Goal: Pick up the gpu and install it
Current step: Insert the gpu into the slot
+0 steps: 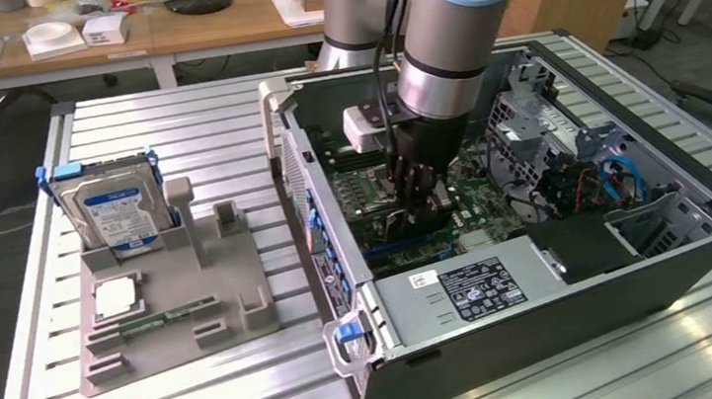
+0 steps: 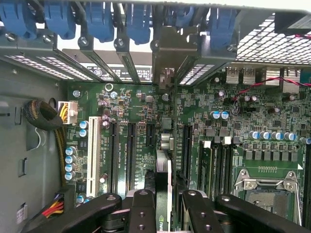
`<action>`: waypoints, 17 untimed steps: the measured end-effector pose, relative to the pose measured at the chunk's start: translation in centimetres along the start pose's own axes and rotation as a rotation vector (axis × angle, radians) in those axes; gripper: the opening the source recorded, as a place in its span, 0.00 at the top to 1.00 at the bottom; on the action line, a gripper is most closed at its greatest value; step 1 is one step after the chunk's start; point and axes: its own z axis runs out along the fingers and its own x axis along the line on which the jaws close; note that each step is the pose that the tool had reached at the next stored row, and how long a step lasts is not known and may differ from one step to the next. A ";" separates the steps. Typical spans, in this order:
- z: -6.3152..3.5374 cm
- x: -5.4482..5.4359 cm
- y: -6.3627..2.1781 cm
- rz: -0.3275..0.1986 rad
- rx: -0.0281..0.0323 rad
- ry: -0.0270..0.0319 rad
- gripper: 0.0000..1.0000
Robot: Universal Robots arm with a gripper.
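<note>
Gpu (image 2: 164,145) edge-on between claw (image 2: 164,204) fingers (seemingly gripped), over motherboard (image 2: 126,111).

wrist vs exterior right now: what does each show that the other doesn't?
Wrist view alone: the gpu seen edge-on between the gripper fingers, standing over the motherboard's expansion slots, its silver bracket up at the case's rear openings, plus the blue slot latches and the empty CPU socket.

Exterior view alone: the grey parts tray outside the case, with the blue-labelled hard drive standing in it, and the power supply.

Both: the gripper down inside the open computer case, over the green motherboard.
</note>
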 end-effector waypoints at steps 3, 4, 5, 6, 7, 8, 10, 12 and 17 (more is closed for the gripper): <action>0.08 0.0 -0.01 0.000 0.0001 -0.0001 0.74; 0.18 0.0 -0.01 0.000 0.0001 -0.0004 0.74; 0.18 0.0 -0.01 0.000 0.0000 0.0000 0.74; 0.18 0.0 -0.01 0.000 0.0000 0.0000 0.74; 0.18 0.0 -0.01 0.000 0.0000 0.0000 0.74; 0.19 0.0 -0.01 0.000 0.0000 0.0000 0.74; 0.19 0.0 -0.01 0.000 0.0000 -0.0001 0.74; 0.19 0.0 -0.01 0.000 0.0000 -0.0001 0.74; 0.19 0.0 -0.01 0.001 0.0000 0.0000 0.74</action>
